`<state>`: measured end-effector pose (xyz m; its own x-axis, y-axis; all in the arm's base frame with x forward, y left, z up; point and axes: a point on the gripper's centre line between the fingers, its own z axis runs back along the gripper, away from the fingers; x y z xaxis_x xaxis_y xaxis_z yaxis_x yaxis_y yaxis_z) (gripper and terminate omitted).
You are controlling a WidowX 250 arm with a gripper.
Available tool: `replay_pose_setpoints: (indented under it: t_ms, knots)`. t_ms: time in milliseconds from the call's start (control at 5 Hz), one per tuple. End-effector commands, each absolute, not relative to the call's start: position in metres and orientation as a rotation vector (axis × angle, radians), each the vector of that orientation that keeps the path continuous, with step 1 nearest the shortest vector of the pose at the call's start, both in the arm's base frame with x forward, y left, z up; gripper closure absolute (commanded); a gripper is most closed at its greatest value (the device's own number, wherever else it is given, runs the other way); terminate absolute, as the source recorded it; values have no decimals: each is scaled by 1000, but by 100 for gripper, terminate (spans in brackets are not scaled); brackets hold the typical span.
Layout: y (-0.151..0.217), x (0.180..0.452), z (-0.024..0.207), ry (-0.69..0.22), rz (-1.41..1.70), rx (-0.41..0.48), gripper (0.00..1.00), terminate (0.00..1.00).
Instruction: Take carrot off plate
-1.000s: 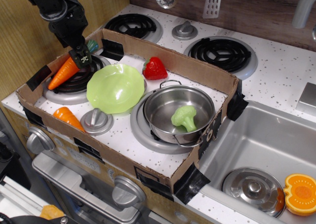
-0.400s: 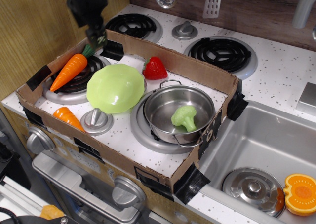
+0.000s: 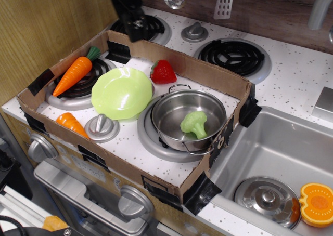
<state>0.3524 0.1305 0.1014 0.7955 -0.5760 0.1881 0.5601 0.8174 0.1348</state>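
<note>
The long orange carrot (image 3: 75,74) with a green stem tip lies on the left burner inside the cardboard tray, to the left of the plate and apart from it. The lime-green plate (image 3: 122,92) sits in the tray's middle left with nothing on it. My gripper (image 3: 136,30) is raised at the top, over the tray's back wall, well away from the carrot. It is blurred and holds nothing I can see; I cannot tell if it is open.
The cardboard tray (image 3: 156,186) also holds a strawberry (image 3: 163,71), a steel pot (image 3: 188,120) with broccoli (image 3: 194,123), a silver stove knob and a stubby carrot piece (image 3: 71,124). A sink (image 3: 281,153) at right holds a lid and an orange slice.
My gripper let go of the carrot on the left burner, then rose and moved right toward the back. The carrot now lies still with its stem pointing up-right.
</note>
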Motion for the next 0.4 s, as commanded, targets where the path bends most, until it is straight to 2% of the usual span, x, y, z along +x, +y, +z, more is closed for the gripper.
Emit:
replay_pose_setpoints:
  t_ms: [0, 200]
  knots:
    - [143, 357, 123, -270, -616, 109, 0, 0]
    - [143, 357, 123, -270, -616, 109, 0, 100]
